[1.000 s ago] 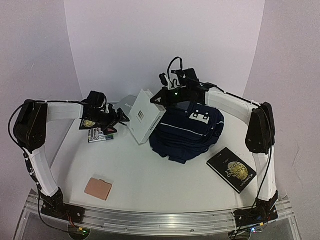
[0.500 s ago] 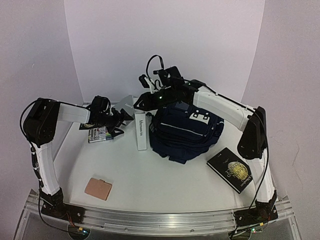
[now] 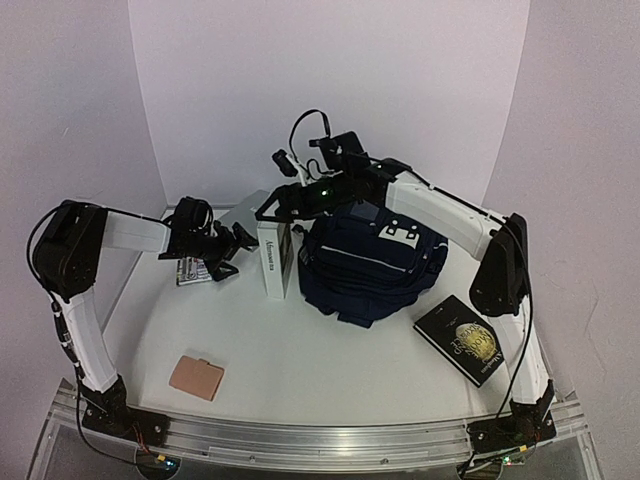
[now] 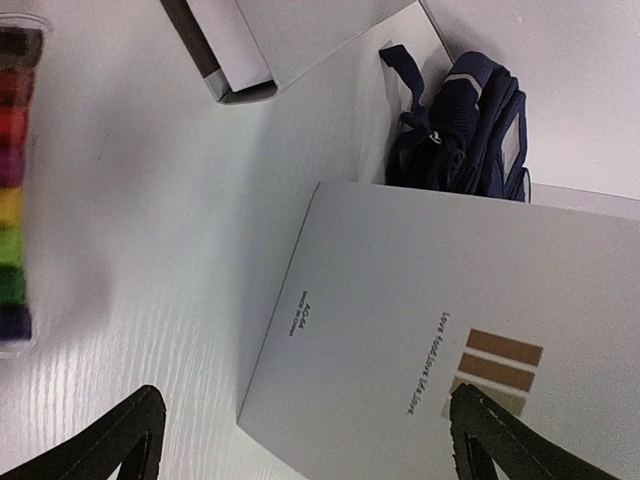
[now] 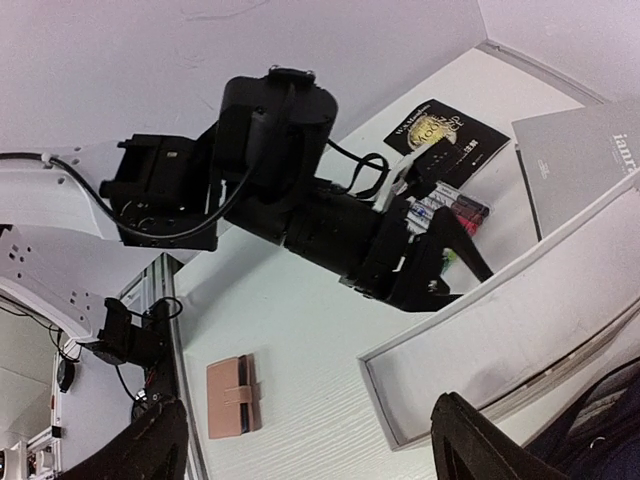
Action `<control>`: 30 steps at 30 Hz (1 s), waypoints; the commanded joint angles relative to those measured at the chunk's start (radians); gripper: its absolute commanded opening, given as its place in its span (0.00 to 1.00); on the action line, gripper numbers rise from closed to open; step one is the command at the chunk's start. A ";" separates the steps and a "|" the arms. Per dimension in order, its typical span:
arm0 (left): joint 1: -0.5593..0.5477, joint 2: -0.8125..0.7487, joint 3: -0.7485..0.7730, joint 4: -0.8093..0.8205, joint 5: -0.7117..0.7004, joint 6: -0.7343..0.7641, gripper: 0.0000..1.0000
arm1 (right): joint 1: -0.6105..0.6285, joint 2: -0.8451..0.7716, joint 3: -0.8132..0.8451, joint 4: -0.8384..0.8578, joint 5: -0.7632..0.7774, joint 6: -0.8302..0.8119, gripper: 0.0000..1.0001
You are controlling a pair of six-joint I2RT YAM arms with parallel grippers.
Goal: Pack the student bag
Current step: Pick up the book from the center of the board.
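The student bag (image 3: 375,262), dark navy with a white patch, lies slumped at mid-table; a strap end (image 4: 470,120) and a corner (image 5: 605,420) also show. A white book (image 3: 275,258) stands on edge against its left side. My right gripper (image 3: 277,204) hovers open just above the book's top edge (image 5: 520,330), gripping nothing (image 5: 315,452). My left gripper (image 3: 232,246) is open, low on the table left of the book. It faces the book's cover (image 4: 420,350), which fills the space ahead of its spread fingers (image 4: 310,452). I cannot tell whether they touch it.
A pack of coloured markers (image 3: 192,270) lies behind the left gripper (image 5: 425,255). A grey book (image 3: 243,211) lies flat at the back. A black book with a gold emblem (image 3: 463,338) lies front right, and a tan wallet (image 3: 196,378) front left.
The right gripper has opened above the white book. The book has swung from leaning to standing on edge beside the bag. The left gripper has shifted slightly toward it.
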 commanded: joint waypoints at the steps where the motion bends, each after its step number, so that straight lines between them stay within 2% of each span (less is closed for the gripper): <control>1: 0.004 -0.185 -0.086 0.014 -0.080 0.087 1.00 | -0.070 -0.103 -0.006 0.067 -0.082 0.016 0.87; 4: 0.002 -0.296 -0.176 -0.013 -0.127 0.159 1.00 | -0.110 -0.119 -0.012 0.077 -0.095 0.019 0.91; 9: -0.035 -0.501 -0.303 -0.069 -0.189 0.362 1.00 | -0.183 -0.171 -0.079 0.078 -0.087 -0.040 0.98; 13: -0.081 -0.552 -0.337 -0.075 -0.200 0.473 1.00 | -0.249 -0.219 -0.190 0.074 -0.065 -0.080 0.98; 16: -0.136 -0.514 -0.324 -0.058 -0.230 0.548 1.00 | -0.295 -0.251 -0.275 0.070 -0.043 -0.123 0.98; 25: -0.399 -0.283 -0.264 0.188 -0.571 0.716 1.00 | -0.383 -0.352 -0.468 0.032 0.066 -0.248 0.98; 30: -0.460 -0.152 -0.186 0.257 -0.740 0.754 1.00 | -0.392 -0.377 -0.538 -0.011 0.131 -0.297 0.98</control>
